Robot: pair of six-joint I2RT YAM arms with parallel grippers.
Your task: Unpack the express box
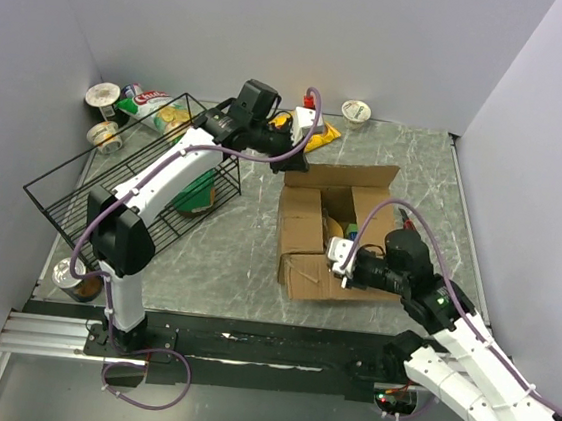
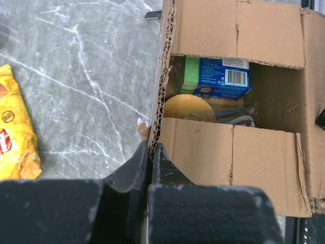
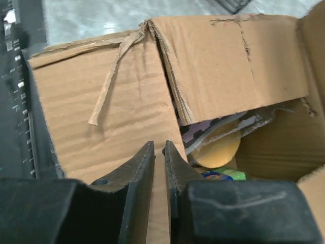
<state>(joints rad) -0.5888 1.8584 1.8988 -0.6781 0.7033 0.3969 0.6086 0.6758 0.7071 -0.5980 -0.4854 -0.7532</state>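
the express box (image 1: pixel 301 235) sits mid table (image 1: pixel 246 257), my left end effector (image 2: pixel 151 152) pinching its far corner (image 2: pixel 154 133), my right end effector (image 3: pixel 158 147), narrow and empty, just over the near flap (image 3: pixel 101 127).

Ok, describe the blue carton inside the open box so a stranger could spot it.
Find the brown corrugated cardboard box standing open right of the black wire basket. Inside lies a small blue carton. It alone bears a barcode, unlike the green block and round yellow item beside it.
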